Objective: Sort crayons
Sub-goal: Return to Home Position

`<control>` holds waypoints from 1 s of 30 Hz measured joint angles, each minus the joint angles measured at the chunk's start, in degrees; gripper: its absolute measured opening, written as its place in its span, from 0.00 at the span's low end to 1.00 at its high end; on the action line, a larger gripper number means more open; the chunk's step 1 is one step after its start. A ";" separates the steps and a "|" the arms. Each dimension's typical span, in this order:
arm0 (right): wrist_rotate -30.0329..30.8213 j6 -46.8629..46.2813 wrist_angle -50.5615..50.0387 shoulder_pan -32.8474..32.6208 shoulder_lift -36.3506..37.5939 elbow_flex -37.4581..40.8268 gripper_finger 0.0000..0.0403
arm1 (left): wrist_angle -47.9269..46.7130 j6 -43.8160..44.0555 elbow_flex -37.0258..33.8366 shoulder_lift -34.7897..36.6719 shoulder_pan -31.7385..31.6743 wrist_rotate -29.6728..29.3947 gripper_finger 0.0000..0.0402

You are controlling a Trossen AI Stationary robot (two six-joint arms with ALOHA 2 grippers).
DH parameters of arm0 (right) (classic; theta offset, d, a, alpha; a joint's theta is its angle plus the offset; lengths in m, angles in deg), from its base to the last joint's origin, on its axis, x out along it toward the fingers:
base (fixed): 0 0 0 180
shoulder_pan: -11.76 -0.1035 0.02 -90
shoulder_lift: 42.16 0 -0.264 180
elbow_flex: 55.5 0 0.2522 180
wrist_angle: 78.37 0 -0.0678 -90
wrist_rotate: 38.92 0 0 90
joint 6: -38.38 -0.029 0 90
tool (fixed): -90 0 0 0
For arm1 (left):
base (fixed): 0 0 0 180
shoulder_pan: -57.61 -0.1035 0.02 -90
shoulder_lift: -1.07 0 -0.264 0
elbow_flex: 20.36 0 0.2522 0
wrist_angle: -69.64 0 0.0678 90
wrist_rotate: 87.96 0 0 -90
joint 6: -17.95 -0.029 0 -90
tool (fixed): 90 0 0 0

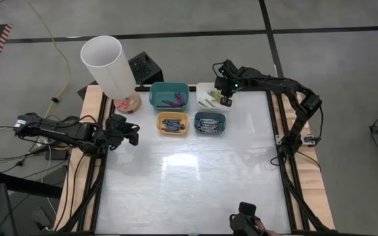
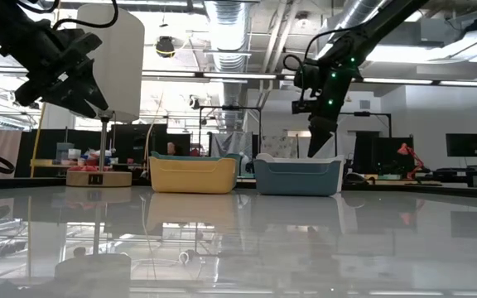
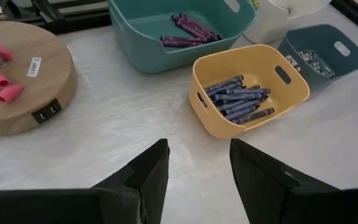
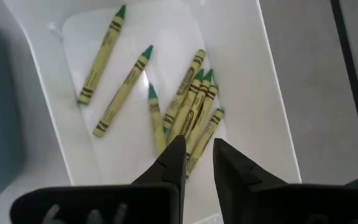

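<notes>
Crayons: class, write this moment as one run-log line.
right gripper: open, empty, over white plastic bin | bin: thin yellow-green crayons | left gripper: open, empty, near round wooden lamp base

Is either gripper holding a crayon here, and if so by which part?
Nothing is held. The right gripper hangs open over the white bin of green crayons; the left gripper is open and empty too.

The right gripper (image 1: 225,99) hangs at the far side, pointing down, fingers slightly apart. The left gripper (image 1: 134,134) sits at the left, fingers parted.
</notes>
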 joint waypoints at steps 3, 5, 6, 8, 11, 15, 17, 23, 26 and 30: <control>0.00 -2.10 0.89 -0.06 0.00 0.00 0.19 | 0.00 0.02 0.00 0.00 -0.01 0.02 0.40; 0.01 -3.30 0.99 -0.31 0.00 0.00 0.19 | 0.00 0.04 0.00 0.00 0.00 0.01 0.40; 0.00 -3.89 0.98 -0.55 0.00 0.00 0.19 | 0.00 0.04 0.00 0.00 0.00 0.02 0.40; 0.11 -4.88 0.93 -0.91 0.00 0.00 0.19 | 0.00 0.04 0.00 0.00 0.00 0.02 0.40; 0.13 -5.58 0.97 -1.75 0.00 0.00 0.19 | 0.00 -0.39 0.00 0.02 0.02 0.14 0.40; 0.17 -7.16 1.06 -2.63 0.00 0.00 0.19 | -0.02 -0.42 0.01 0.01 -0.01 2.46 0.40; 0.20 -8.03 1.04 -3.18 0.02 0.00 0.19 | -0.02 -0.42 0.00 0.00 0.00 4.72 0.40; 0.20 -12.88 0.83 -5.38 0.02 0.00 0.19 | -0.10 -1.01 0.00 0.01 0.00 8.05 0.40; 0.17 -19.01 2.14 -6.93 0.02 0.00 0.19 | -0.07 -1.05 0.00 0.00 0.00 7.96 0.40; -6.28 -20.89 2.01 -8.61 0.18 0.00 0.19 | 0.27 -0.31 0.00 0.04 -0.01 12.35 0.40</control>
